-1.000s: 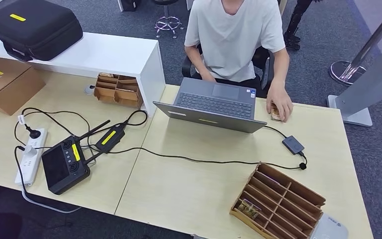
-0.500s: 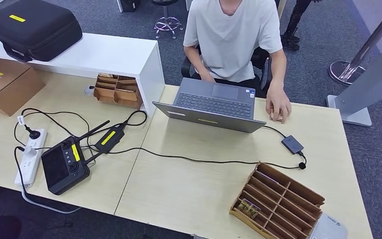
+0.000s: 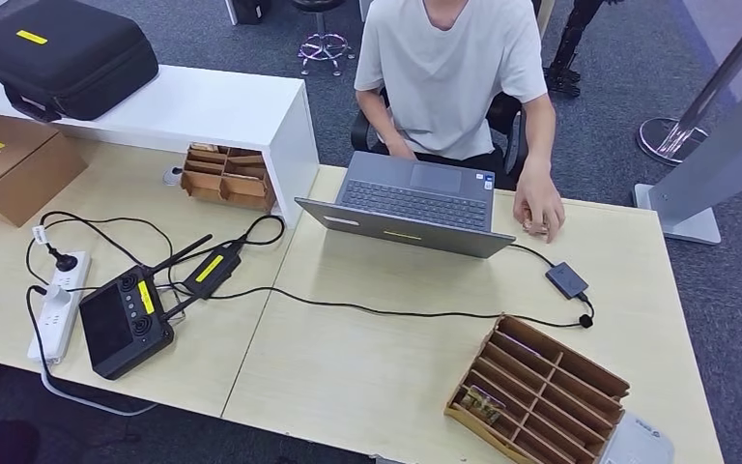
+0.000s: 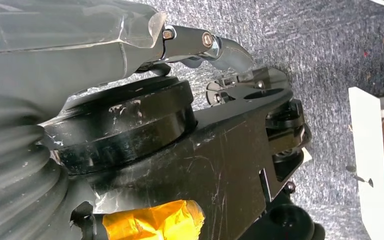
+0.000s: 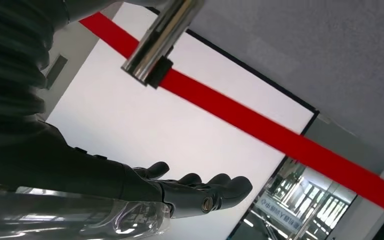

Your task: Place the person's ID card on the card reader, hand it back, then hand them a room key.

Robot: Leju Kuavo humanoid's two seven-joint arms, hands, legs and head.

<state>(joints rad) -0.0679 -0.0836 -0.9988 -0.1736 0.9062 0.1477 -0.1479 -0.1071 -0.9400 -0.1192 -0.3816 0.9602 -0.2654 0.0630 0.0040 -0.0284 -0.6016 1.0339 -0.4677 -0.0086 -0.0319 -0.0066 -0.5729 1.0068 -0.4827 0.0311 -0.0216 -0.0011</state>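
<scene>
Fingers [image 5: 200, 192] of the right hand [image 5: 145, 187] lie stretched out, holding nothing; whether the left hand's are open I cannot tell. At the tabletop's [image 3: 386, 377] far right, beside the laptop [image 3: 411, 201], the person's hand [image 3: 539, 208] covers the ID card [image 3: 535, 227], so its long axis is unclear. Nothing is collected yet, I judge. Next, a hand must reach out, then carry it to the grey card reader [image 3: 638, 443] at the near right.

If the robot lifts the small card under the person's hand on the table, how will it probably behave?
The card looks thin and flat on the table, so likely light, stiff and hard to get fingers under. The person's hand covers most of it, so its surface cannot be judged.
</scene>
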